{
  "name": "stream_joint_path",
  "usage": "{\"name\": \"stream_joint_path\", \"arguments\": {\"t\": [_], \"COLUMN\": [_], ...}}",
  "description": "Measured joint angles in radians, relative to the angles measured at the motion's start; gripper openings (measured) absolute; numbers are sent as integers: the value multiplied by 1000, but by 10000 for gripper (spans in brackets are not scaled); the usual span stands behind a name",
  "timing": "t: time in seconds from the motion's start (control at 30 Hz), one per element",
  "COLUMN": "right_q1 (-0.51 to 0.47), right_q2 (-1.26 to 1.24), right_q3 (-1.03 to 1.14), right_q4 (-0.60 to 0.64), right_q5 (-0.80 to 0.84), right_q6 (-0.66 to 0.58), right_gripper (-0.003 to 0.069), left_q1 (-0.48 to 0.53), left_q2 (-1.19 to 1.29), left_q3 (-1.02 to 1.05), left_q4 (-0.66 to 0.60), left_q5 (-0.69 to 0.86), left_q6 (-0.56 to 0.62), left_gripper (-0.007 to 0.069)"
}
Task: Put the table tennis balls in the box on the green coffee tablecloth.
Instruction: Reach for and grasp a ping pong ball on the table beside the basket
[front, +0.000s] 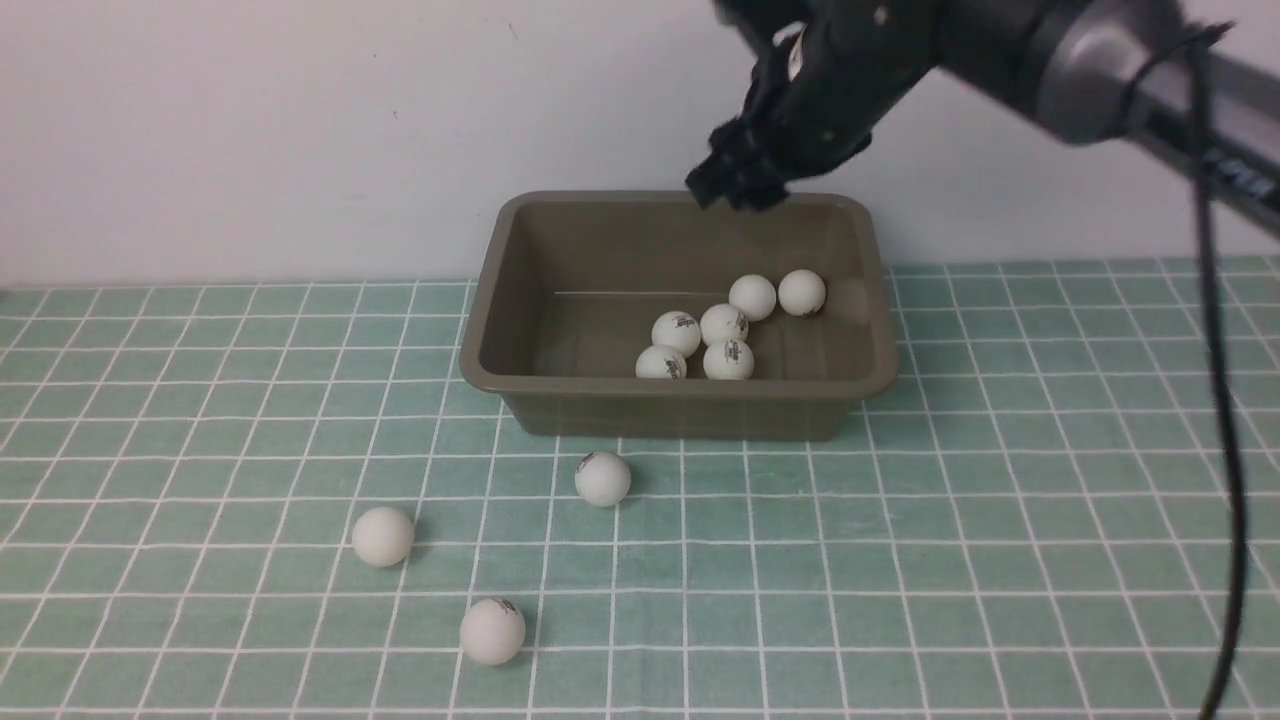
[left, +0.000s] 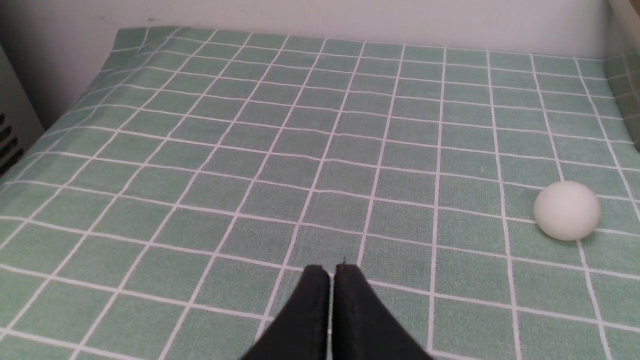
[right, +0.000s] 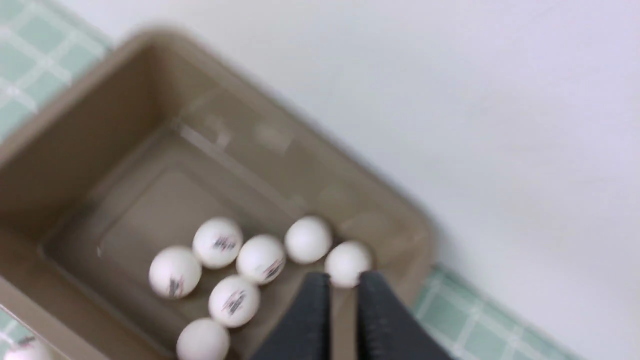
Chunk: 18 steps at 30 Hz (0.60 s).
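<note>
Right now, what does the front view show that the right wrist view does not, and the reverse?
Only the front view: two table tennis balls far out on the green coffee tablecloth, and the right hand hanging above the box. Only the right wrist view: a seventh ball inside by the near wall, and the hand's fingers slightly apart, holding nothing. Both: the box with six clustered balls; probably also the ball nearest the box, cut off in the wrist view.
</note>
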Motion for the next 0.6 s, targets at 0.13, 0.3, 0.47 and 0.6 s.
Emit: {"name": "stream_joint_path", "arguments": {"t": [0.13, 0.3, 0.47, 0.6], "right_q1": [-1, -14, -21, -21], "right_q2": [-125, -256, -457, -693], "right_q3": [0, -4, 149, 456], "right_q4": [-19, -26, -29, -28], "right_q5": [19, 87, 162, 68], "right_q6": [-3, -4, -5, 1], "right_gripper": [2, -14, -15, -15], "left_q1": [0, 0, 0, 0], "left_q2": [0, 0, 0, 0], "left_q3": [0, 0, 1, 1], "left_q4": [0, 3, -88, -270], "left_q5": [0, 0, -97, -198], "left_q6": [0, 0, -83, -213], "left_gripper": [-4, -4, -4, -4]}}
